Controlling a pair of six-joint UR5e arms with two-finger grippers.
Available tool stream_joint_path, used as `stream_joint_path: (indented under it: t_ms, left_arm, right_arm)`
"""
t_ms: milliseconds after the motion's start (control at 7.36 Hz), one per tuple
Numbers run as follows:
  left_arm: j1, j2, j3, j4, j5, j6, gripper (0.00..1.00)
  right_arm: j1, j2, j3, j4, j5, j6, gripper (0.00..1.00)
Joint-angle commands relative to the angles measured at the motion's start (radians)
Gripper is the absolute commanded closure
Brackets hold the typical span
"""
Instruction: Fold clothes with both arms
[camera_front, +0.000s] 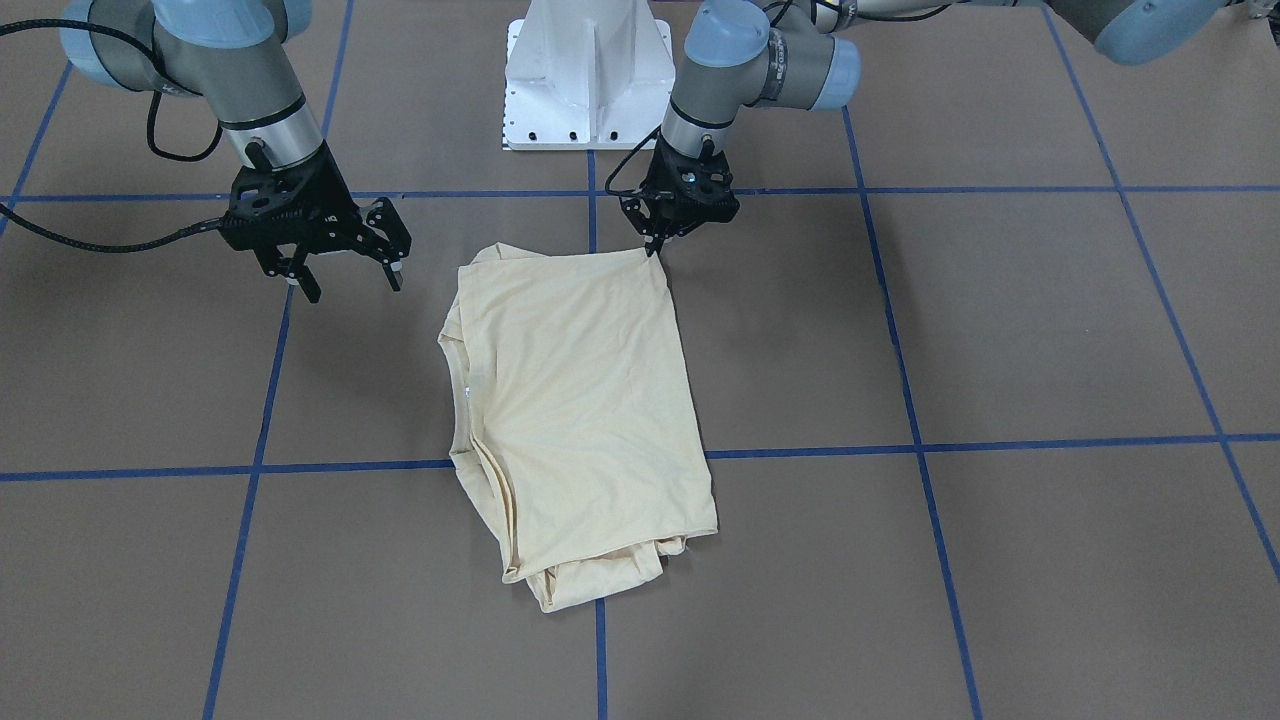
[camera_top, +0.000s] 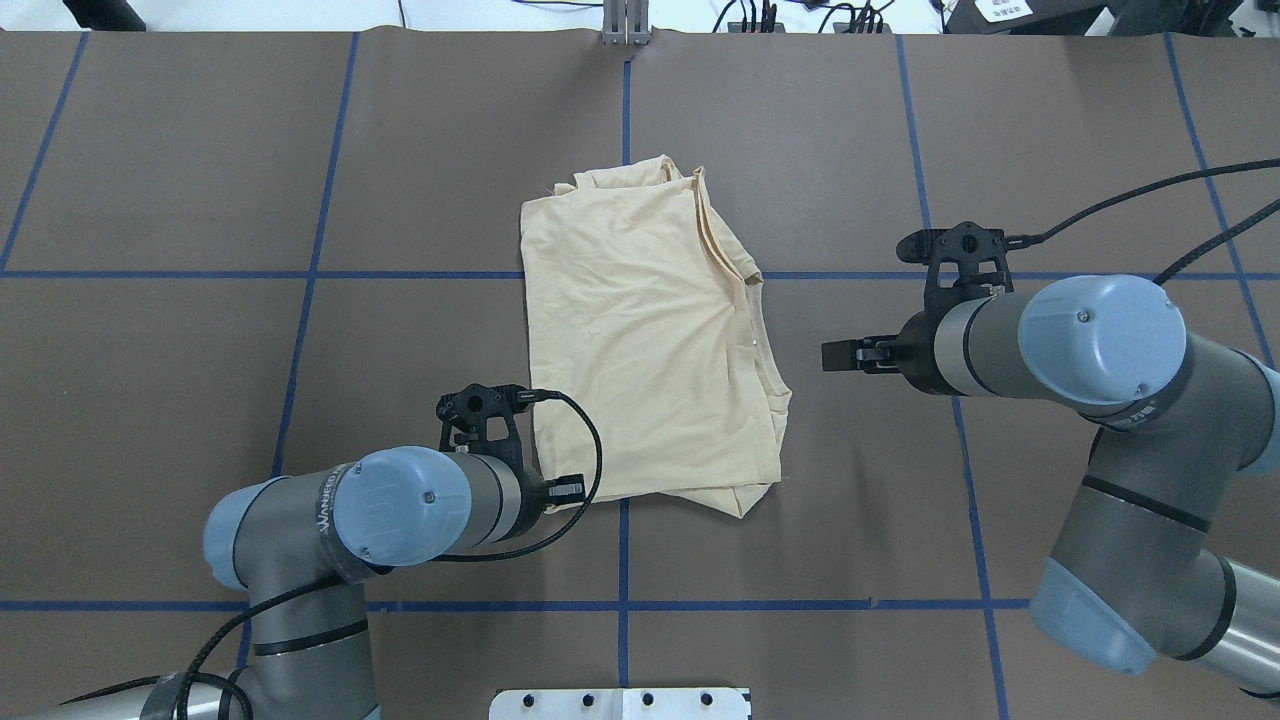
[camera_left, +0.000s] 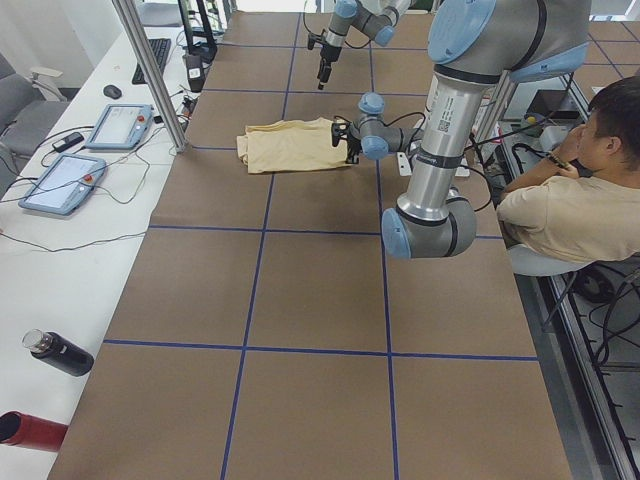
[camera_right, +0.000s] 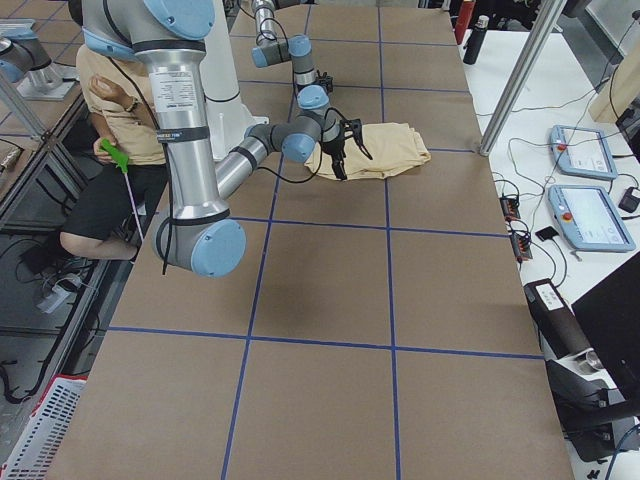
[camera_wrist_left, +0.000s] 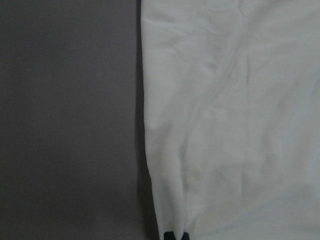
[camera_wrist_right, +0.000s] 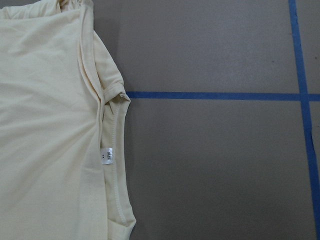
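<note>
We see a pale cream-yellow knit T-shirt (camera_front: 580, 400) folded into a rough rectangle. It lies flat near the middle of a brown paper-covered table (camera_front: 1050, 320), across a grid of blue tape lines (camera_front: 1000, 443) and just in front of the white metal pedestal (camera_front: 588, 75).

The left black two-finger gripper (camera_front: 655, 250) is down at the shirt's corner nearest the robot on its left side. Its fingers are drawn together to a point and pinch the fabric edge there.

The right black two-finger gripper (camera_front: 352, 288) hangs above the bare table just beside the opposite side of the shirt. Its fingers are spread wide and hold nothing.

The neckline faces this right side, and in the right wrist view we see a small white neck label (camera_wrist_right: 107, 155) inside the collar.
</note>
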Motion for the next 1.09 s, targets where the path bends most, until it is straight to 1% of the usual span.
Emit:
stream_joint_path:
  t_ms: [0, 136, 272, 408, 544, 680, 816, 952]
  left_arm:
    - [0.000, 0.073, -0.118, 0.062, -0.002, 0.002, 1.00]
    - [0.003, 0.094, -0.137, 0.061, -0.002, 0.002, 1.00]
    - [0.008, 0.095, -0.137, 0.062, 0.000, 0.002, 1.00]
    - [0.009, 0.092, -0.137, 0.061, -0.002, 0.002, 1.00]
    - [0.011, 0.091, -0.137, 0.061, -0.002, 0.002, 1.00]
    - [0.011, 0.091, -0.137, 0.061, -0.002, 0.001, 1.00]
    - [0.011, 0.089, -0.137, 0.061, -0.002, 0.001, 1.00]
    - [0.012, 0.088, -0.137, 0.061, 0.000, 0.001, 1.00]
  right_arm:
    - [-0.109, 0.060, 0.007, -0.083, -0.089, 0.150, 0.00]
    - [-0.160, 0.141, 0.009, -0.192, -0.135, 0.199, 0.00]
    - [-0.215, 0.183, 0.007, -0.258, -0.181, 0.266, 0.00]
    - [-0.260, 0.183, 0.007, -0.260, -0.239, 0.291, 0.00]
    - [-0.309, 0.183, -0.002, -0.260, -0.278, 0.352, 0.01]
    - [-0.346, 0.183, -0.004, -0.260, -0.325, 0.418, 0.06]
    - [-0.373, 0.181, -0.005, -0.257, -0.361, 0.510, 0.17]
    - [-0.397, 0.183, -0.016, -0.254, -0.381, 0.591, 0.26]
